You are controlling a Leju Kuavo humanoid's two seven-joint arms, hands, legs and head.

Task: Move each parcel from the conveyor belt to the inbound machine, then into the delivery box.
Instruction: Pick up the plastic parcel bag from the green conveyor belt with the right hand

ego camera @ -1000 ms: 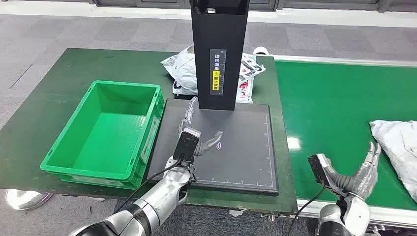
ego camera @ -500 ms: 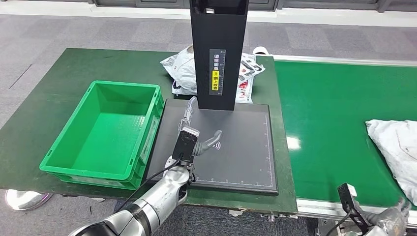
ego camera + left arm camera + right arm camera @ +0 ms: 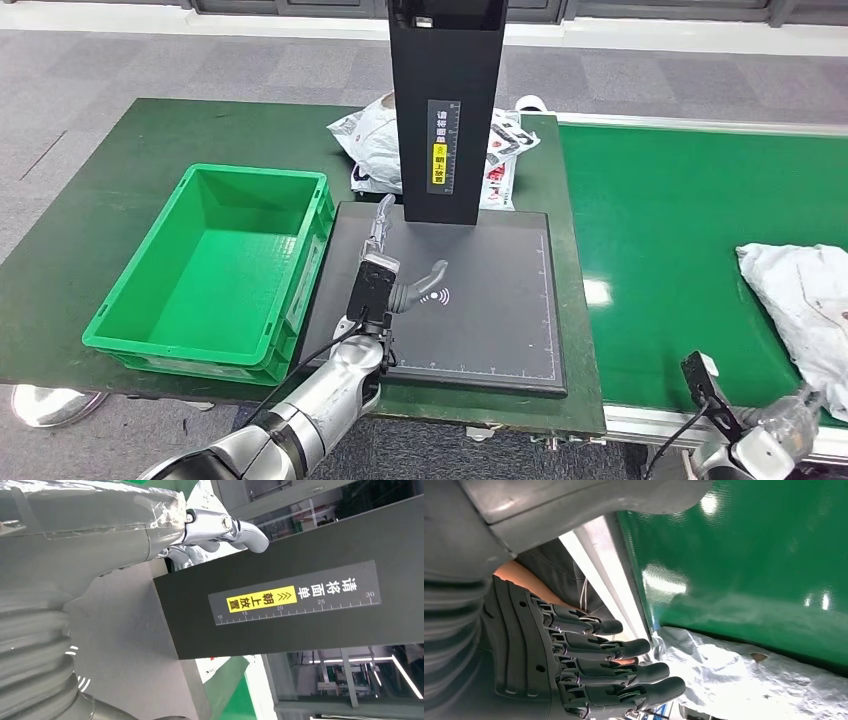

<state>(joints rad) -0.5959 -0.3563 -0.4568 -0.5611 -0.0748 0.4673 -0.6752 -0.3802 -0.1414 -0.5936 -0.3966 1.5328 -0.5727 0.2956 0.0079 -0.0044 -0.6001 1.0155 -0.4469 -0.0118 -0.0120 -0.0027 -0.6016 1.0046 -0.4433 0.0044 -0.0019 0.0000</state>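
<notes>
head view looks down from high; left wrist view sits close to the black tower, seen in both.

One green crate stands on the tabletop at the left, its inside bare. One inbound machine — a flat black scanning plate with one black upright column at its far edge; the column carries one label with a yellow patch. Parcels: two places hold them. One grey-white parcel lies on the one green conveyor belt at the right. Behind the column sits a heap of white printed bags — how many bags cannot be told. Two robot hands: left hand over the plate, right hand by the belt's near edge.
</notes>
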